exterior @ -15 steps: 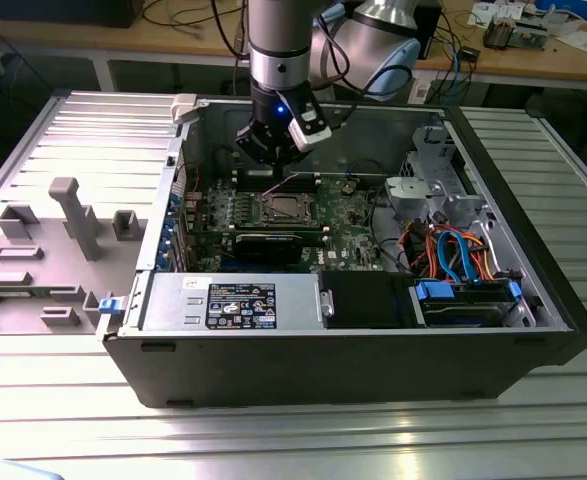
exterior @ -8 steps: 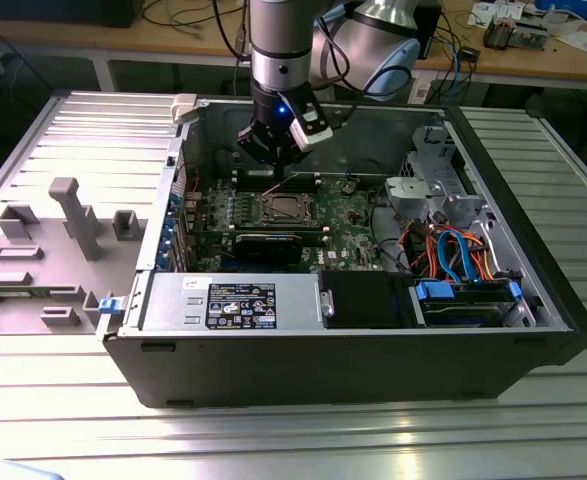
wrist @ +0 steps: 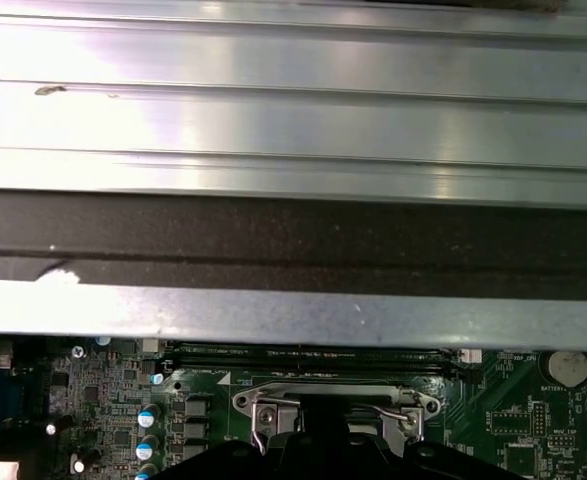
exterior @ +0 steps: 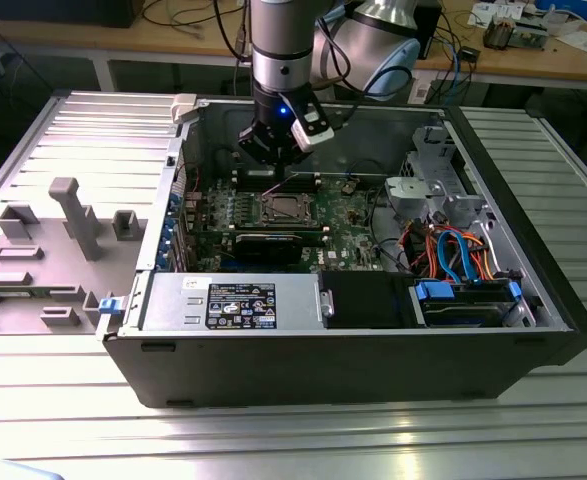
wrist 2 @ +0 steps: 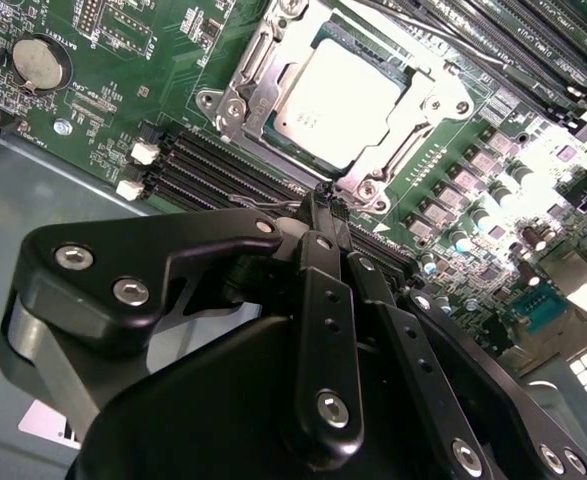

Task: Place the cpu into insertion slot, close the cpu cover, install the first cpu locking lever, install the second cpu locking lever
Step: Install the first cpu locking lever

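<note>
CPU (wrist 2: 338, 90) seated in insertion slot (wrist 2: 213, 100), cpu cover (wrist 2: 428, 105) lying over it | gripper (wrist 2: 323, 198) closed, tips just beside slot's edge | likely lever step: press locking lever (wrist: 260, 428) down steadily, tips off motherboard (wrist 2: 123, 90).

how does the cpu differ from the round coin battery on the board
The cpu is square; the coin battery is round. The cpu looks far larger than the coin battery. The cpu is framed by the silver cpu cover; the coin battery has a dark rim. Both have silvery tops and lie flat on the green board.
</note>
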{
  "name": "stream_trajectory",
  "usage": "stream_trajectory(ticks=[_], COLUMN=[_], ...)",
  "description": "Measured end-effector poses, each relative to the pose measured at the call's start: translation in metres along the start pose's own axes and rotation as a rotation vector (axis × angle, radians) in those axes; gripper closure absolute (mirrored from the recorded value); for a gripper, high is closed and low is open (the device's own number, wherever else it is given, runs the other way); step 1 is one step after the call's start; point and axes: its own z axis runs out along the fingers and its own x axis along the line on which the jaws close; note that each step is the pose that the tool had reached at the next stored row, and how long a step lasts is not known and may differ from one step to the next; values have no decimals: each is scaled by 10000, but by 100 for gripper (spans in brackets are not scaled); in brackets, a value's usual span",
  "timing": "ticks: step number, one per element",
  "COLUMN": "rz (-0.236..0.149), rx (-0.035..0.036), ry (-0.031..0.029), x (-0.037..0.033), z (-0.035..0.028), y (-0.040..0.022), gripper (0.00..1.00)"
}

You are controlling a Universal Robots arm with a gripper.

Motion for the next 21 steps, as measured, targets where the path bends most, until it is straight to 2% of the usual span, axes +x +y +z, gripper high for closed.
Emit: stream_trajectory(ticks=[15, 17, 21], rz=[-8, -9, -6], rx=[0, -42, -68], ry=[0, -3, -1], x=[-6, -7, -17], z=[1, 6, 24], y=[0, 0, -1], gripper=[89, 89, 89])
